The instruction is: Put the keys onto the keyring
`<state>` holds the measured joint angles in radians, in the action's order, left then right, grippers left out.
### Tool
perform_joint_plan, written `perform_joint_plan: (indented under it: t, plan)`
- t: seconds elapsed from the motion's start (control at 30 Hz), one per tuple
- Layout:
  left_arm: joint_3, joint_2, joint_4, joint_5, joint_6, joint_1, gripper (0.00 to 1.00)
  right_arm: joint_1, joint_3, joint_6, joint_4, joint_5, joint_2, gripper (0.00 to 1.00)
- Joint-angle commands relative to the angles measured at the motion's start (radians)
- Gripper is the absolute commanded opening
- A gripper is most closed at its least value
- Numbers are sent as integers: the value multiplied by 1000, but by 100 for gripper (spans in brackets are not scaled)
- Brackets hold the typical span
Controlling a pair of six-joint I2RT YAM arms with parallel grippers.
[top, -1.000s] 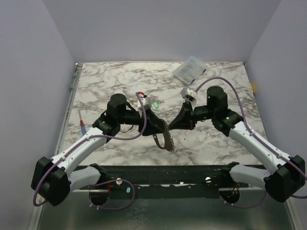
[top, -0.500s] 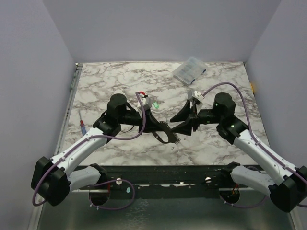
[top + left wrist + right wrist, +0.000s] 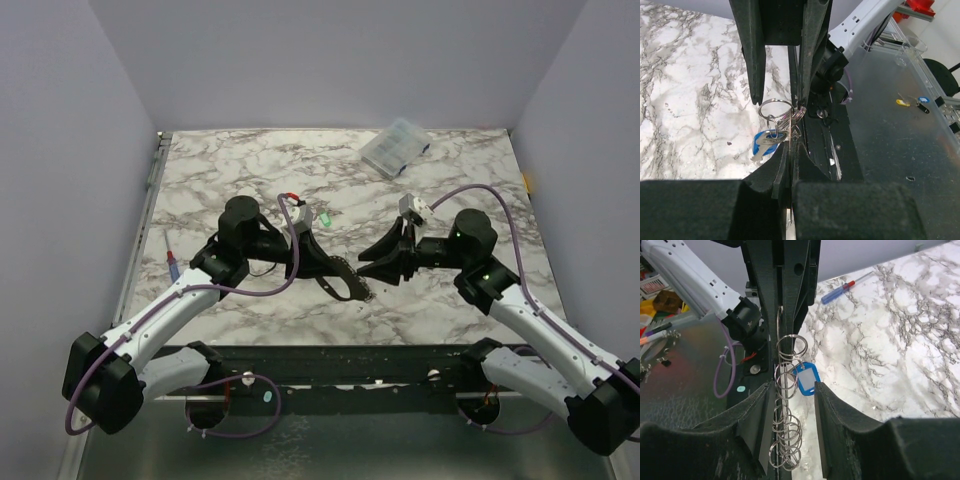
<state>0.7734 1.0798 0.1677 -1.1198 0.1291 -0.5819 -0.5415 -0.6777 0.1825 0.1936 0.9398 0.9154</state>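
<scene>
- The keyring (image 3: 346,283) is held over the worktop (image 3: 230,160), near its front edge, between the two arms.
- The jaws of the left gripper (image 3: 791,150) are seen pressed shut on the keyring's thin band.
- The jaws of the right gripper (image 3: 794,386) are held part open, one on each side of the keyring's chain of rings; whether either touches it cannot be told.
- The blue key (image 3: 805,380) is seen hanging from one of the rings, between the two grippers.
- The green key (image 3: 325,217) is seen lying on the worktop, just behind the left gripper.
- A clear box (image 3: 395,148) is found near the far edge, and a screwdriver (image 3: 172,264) at the left edge.
</scene>
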Motion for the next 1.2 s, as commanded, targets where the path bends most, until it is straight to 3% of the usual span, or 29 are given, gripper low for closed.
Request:
perform_joint_plan:
  t: [0.0, 0.2, 0.53, 0.83, 0.97, 1.17]
  plan:
    - [23, -11, 26, -56, -18, 1, 0, 1, -15, -11, 9, -1, -4, 43]
    - [28, -12, 23, -61, -13, 1, 0, 0, -21, -44, -33, -126, -17, 40]
    - [55, -39, -12, -26, -40, 2, 0, -68, 41, -65, 23, -203, 22, 40]
    - [66, -87, -122, 128, -161, 14, 0, -71, 65, -59, -2, -537, -136, 41]
    - [64, -101, -123, 153, -162, 14, 0, -71, 90, -37, -9, -549, -196, 41]
    - [58, -136, -119, 206, -152, 15, 0, -70, 102, 11, -36, -421, -214, 42]
